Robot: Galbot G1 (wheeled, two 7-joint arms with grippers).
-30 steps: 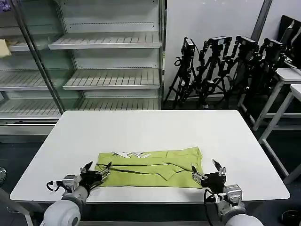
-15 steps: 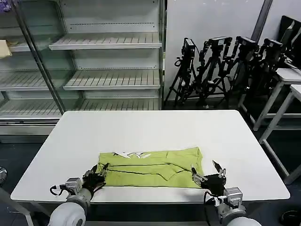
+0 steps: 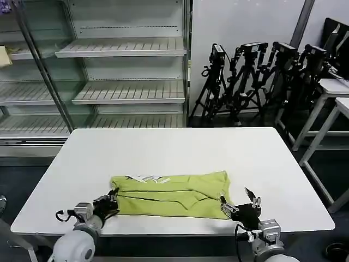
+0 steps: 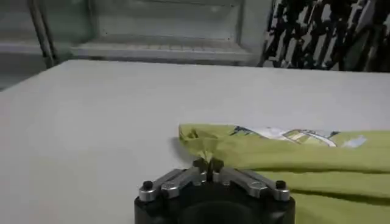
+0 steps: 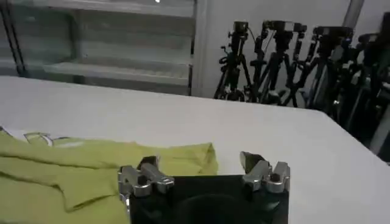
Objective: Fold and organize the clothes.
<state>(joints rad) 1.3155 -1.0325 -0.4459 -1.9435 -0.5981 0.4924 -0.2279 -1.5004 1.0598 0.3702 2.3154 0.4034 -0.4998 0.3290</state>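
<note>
Pinching T-shirt (image 3: 172, 195) corner, left tool (image 4: 208, 163)

Table: a white rectangular table (image 3: 163, 153) fills the near middle of the scene, its top plain and smooth.
Shelving: a white shelf unit (image 3: 122, 65) with slatted shelves stands far left, behind the table.
Glass door: a metal-framed glass door (image 3: 38, 71) leans open at the far left.
Tripods: a cluster of black tripods (image 3: 256, 82) stands far right against a white wall.
Side tables: white side tables (image 3: 332, 109) sit at the right edge.
</note>
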